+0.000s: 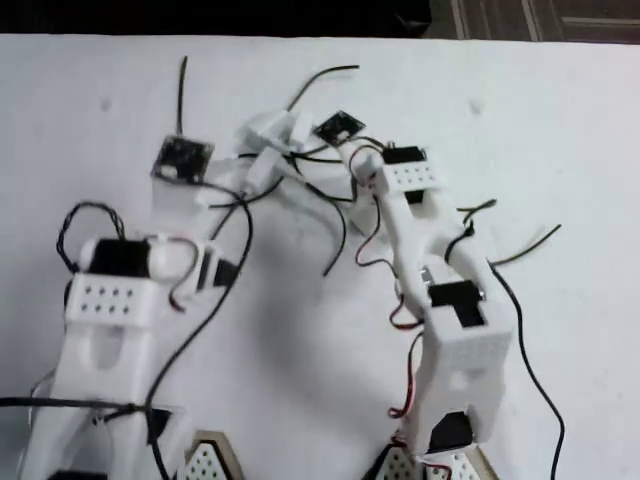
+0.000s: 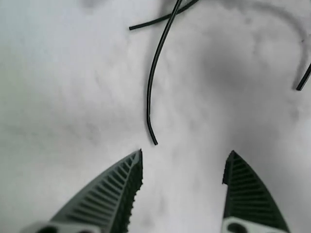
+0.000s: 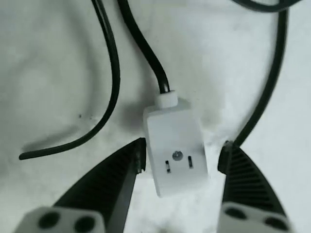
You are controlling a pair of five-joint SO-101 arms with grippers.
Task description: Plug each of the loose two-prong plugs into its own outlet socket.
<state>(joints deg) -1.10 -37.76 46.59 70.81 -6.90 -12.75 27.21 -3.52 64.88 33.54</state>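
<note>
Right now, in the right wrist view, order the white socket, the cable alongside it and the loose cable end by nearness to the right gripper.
1. white socket: between the right gripper's open fingers.
2. cable alongside it: right beside one fingertip.
3. loose cable end: out past the other finger, farthest.

Two white arms (image 1: pixel 105 300) at 8 and 4 o'clock, two hands, left hand (image 2: pixel 182 158) and right hand (image 3: pixel 183 145), one white two-slot outlet socket (image 3: pixel 176 141), several loose black cords (image 2: pixel 151 82)
</note>
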